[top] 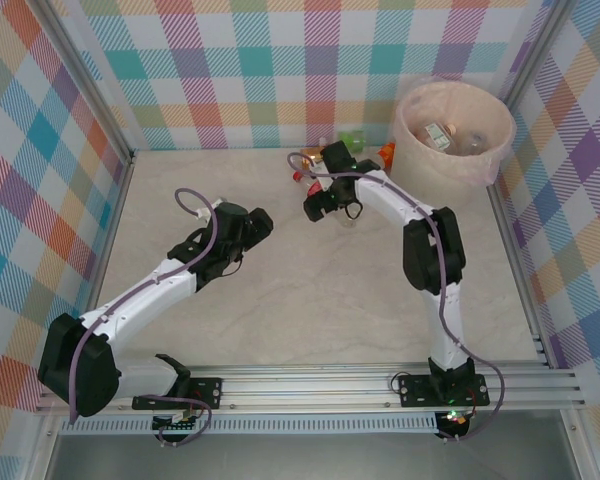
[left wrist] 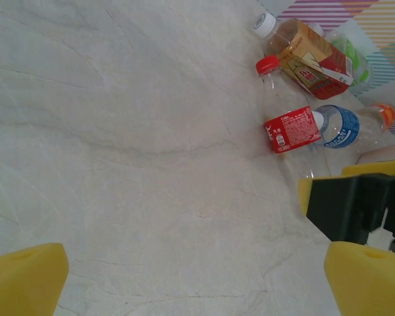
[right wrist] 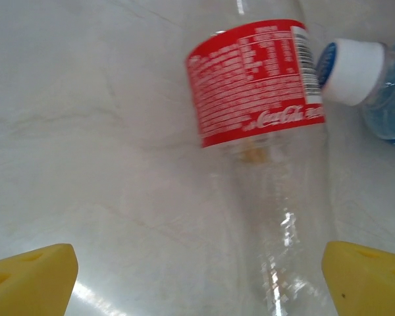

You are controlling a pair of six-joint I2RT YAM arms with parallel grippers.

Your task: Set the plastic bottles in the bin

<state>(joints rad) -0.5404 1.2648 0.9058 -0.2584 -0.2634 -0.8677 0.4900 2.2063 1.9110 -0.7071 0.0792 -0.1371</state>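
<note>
Cream marbled table (top: 310,300), plaid walls (top: 230,70) on three sides. At the upper right of the top view the bin (top: 480,165) is set in the back corner, and two binned bottles (top: 438,135) are noted inside it. Loose bottles are grouped along the back wall just left of the bin. In the upper right of the left wrist view they are seen lying on their sides. An amber bottle (left wrist: 303,56) with a white cap is recorded there, with a green bottle (left wrist: 352,56) behind it. Below these lies a red-label bottle (left wrist: 289,130) with a red cap, and a blue-label bottle (left wrist: 342,128) is touching its label. An orange cap (left wrist: 385,113) is seen just beyond. The right gripper (top: 327,208) is held low over the red-label bottle with its jaws spread wide. In the right wrist view the label is seen at top centre. The clear body runs down between the yellow fingers (right wrist: 29,276), close against the right-hand one; contact cannot be told. The white cap of the blue-label bottle is seen beside the label at the upper right. The left gripper (top: 263,222) is placed at centre left of the top view, well apart from the bottles. Its jaws are also spread wide, and bare table is seen between them.
</note>
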